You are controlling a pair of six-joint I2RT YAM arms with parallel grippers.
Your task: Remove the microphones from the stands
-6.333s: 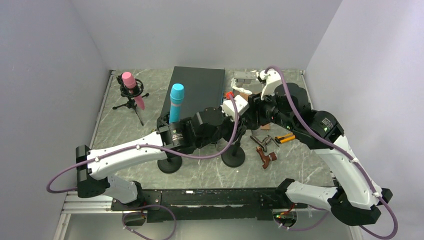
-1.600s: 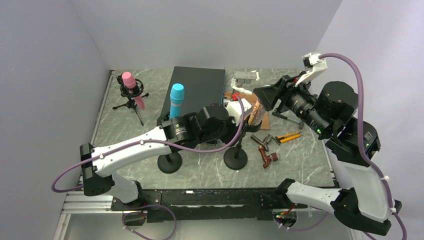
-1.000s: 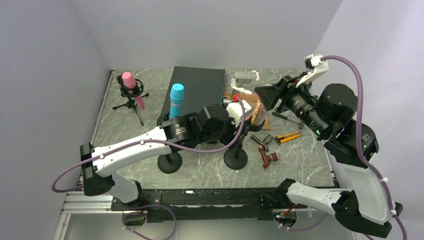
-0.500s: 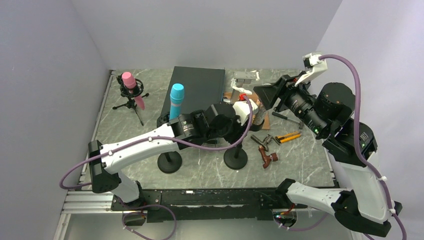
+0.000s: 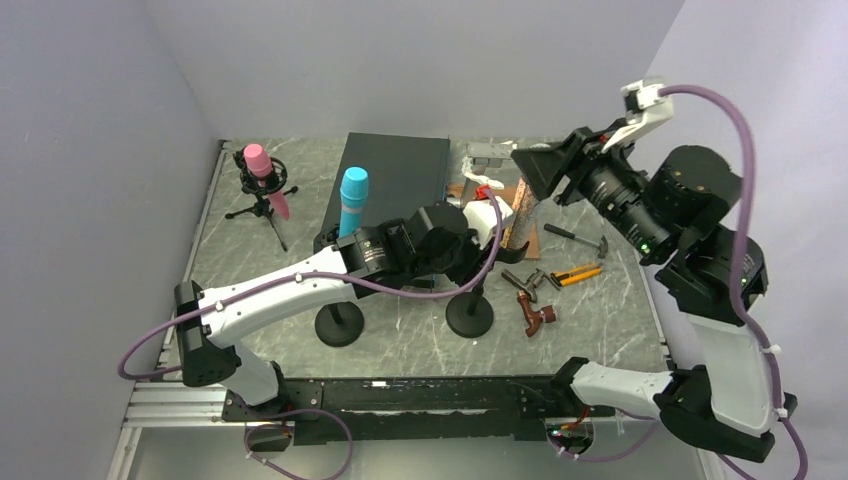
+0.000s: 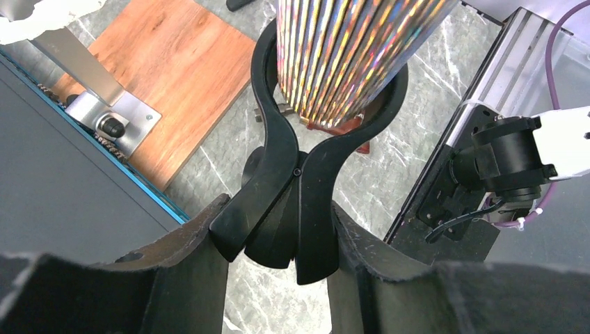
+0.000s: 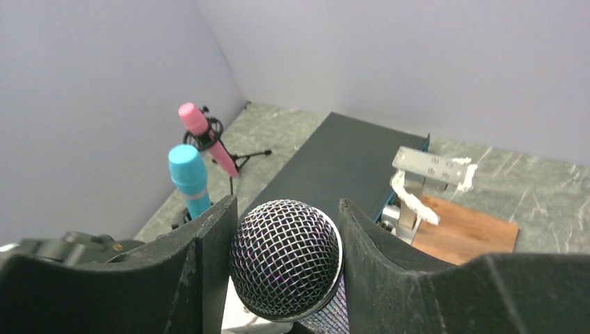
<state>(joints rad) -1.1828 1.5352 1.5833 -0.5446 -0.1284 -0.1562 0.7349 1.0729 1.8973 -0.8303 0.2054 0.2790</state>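
Microphone (image 7: 286, 254), round mesh head, striped iridescent barrel

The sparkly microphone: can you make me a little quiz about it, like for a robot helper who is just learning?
1. True or false: nothing is holding the sparkly microphone.
2. What is the left gripper squeezing? A. the stand's black clip B. a banana C. a teddy bear
3. Fill in the blank: the right gripper grips the microphone up by its round metal ____ head.

Key
1. False. The right gripper holds it, and its body stands inside the ring of the clip.
2. A
3. mesh
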